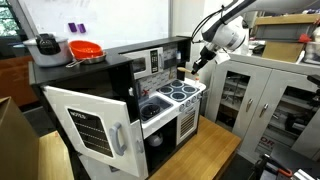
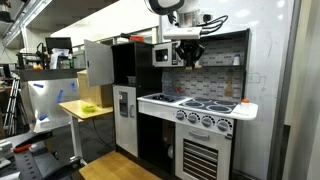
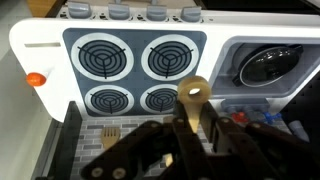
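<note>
Closest to the wrist camera were my own dark gripper (image 3: 195, 122) fingers (image 3: 214, 128), pressed together on a tan piece with a rounded end and a round hole through it (image 3: 192, 94). It stuck out sideways from the pinch. It was a wooden kitchen utensil, held by its handle, with the holed end showing, but I could not tell what sort of utensil.

Below it lay the grey cooktop panel with four black ringed burners (image 3: 137, 78), set in the white top of the toy kitchen. The tan piece showed just over the right edge of the near right burner (image 3: 163, 100). To the right of the burners sat a dark round bowl in the sink recess (image 3: 265, 66). Near the left edge of the white top was a small orange knob-like thing (image 3: 36, 79), and a row of grey dials (image 3: 120, 12) ran along the far edge of that view.

In both exterior views my gripper (image 1: 200, 62) (image 2: 190, 56) hung well above the stove top (image 2: 195, 103), level with the little microwave (image 2: 166, 55) and apart from every surface. The tan piece could be made out in the first of them.

As I judged it, the grasp and the lift were done: the piece was firmly in my pinch and touching nothing else. Setting it down was what remained, for it rested on no burner, in no bowl and on no shelf.
</note>
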Tool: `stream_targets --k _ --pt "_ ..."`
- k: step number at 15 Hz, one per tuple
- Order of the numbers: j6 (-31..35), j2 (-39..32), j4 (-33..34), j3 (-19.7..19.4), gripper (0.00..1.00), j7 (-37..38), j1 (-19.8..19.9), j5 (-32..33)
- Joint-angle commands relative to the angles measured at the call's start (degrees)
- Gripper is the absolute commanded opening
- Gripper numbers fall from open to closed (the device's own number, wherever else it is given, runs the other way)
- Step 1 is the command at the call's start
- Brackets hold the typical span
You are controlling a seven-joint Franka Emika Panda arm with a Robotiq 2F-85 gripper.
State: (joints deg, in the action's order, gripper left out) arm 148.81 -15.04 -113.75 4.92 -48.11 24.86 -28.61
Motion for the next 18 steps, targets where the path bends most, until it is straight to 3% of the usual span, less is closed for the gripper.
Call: stream_targets --k 1,7,18 --pt "0.65 2.52 -1.19 -1.59 0.05 -2.96 -2.51 -2.07" --pt "-1.62 -0.98 5.51 -3.50 0.05 1.08 -6.04 0.64" --pt "-12.73 -15.91 29.51 -4.35 0.05 18.07 -7.09 11.32"
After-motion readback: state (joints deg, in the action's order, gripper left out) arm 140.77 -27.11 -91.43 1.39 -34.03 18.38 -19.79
